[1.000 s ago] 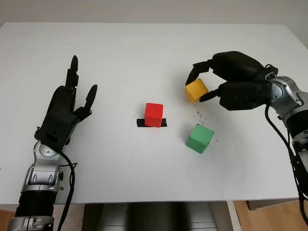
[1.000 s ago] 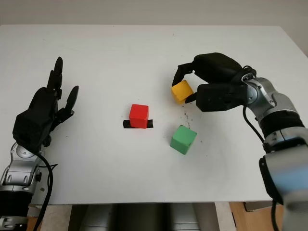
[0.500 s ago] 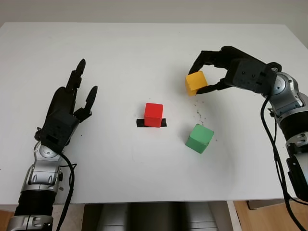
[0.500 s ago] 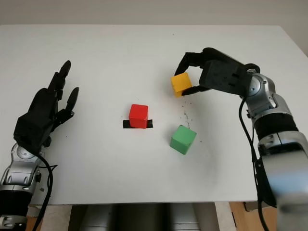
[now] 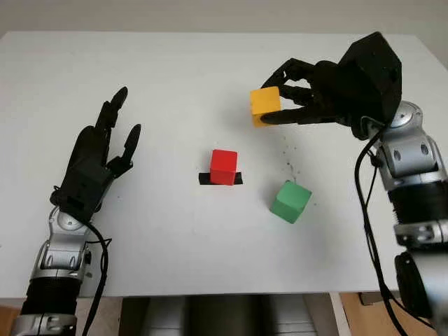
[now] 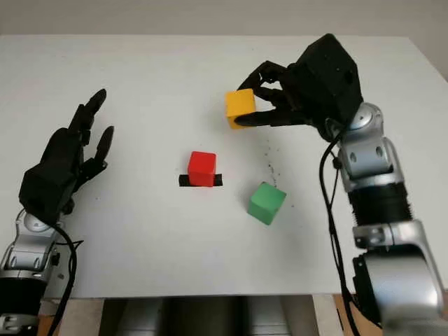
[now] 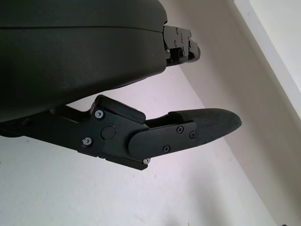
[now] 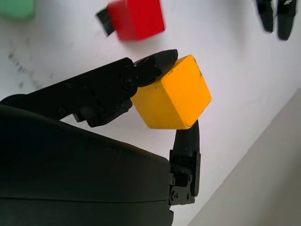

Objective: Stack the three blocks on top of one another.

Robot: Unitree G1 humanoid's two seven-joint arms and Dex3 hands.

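My right hand (image 5: pixel 280 105) is shut on the yellow block (image 5: pixel 265 105), holding it in the air above the table, behind and to the right of the red block (image 5: pixel 224 166). The wrist view shows the yellow block (image 8: pixel 172 94) pinched between fingertips, with the red block (image 8: pixel 137 18) above it in that view. The red block stands on a strip of black tape (image 5: pixel 204 178) at the table's middle. A tilted green block (image 5: pixel 290 201) lies on the table to the red one's right and nearer me. My left hand (image 5: pixel 98 157) is open, raised at the left side of the table.
The white table (image 5: pixel 175 77) has dark specks (image 5: pixel 288 164) between the yellow and green blocks. Its front edge (image 5: pixel 210 292) runs just before my arms. A wooden floor (image 5: pixel 392 315) shows at the bottom right.
My right hand has lifted the yellow block higher and carried it left, toward the red block. The wrist has turned partway. My left hand has barely moved.
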